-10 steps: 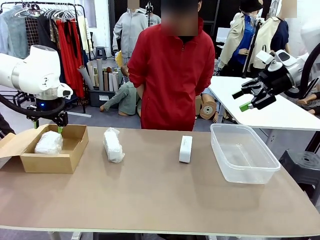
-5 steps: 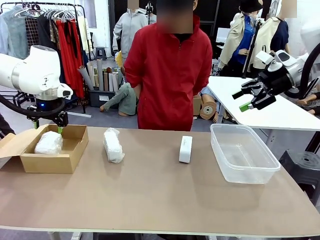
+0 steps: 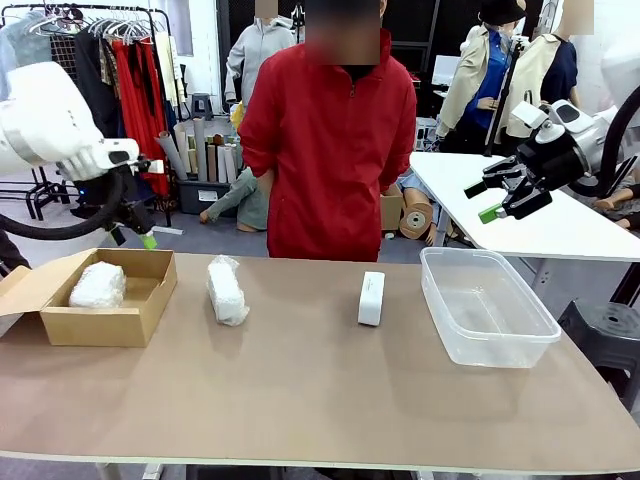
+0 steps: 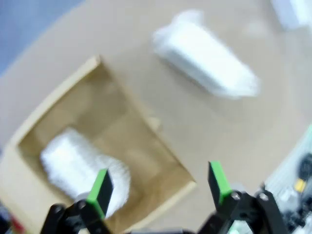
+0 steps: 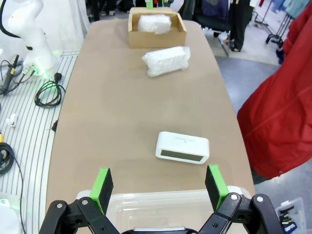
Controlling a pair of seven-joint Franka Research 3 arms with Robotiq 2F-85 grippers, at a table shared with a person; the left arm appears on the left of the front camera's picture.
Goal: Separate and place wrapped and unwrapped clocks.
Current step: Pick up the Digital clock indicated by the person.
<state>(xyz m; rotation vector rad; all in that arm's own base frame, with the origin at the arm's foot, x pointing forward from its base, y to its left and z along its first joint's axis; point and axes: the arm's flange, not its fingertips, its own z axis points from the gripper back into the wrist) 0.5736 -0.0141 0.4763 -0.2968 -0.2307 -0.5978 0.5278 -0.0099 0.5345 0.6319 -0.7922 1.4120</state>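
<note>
A white bubble-wrapped bundle lies in the open brown cardboard box at the tan surface's left edge, a second one just beside it, the bare white rectangular clock near the far edge's middle, both arms' jaws wide, empty.

No legible text, labels, brands or numbers anywhere. Checked unwrapped clock: grey display strip, no digits readable. Cardboard box walls plain, unprinted.
</note>
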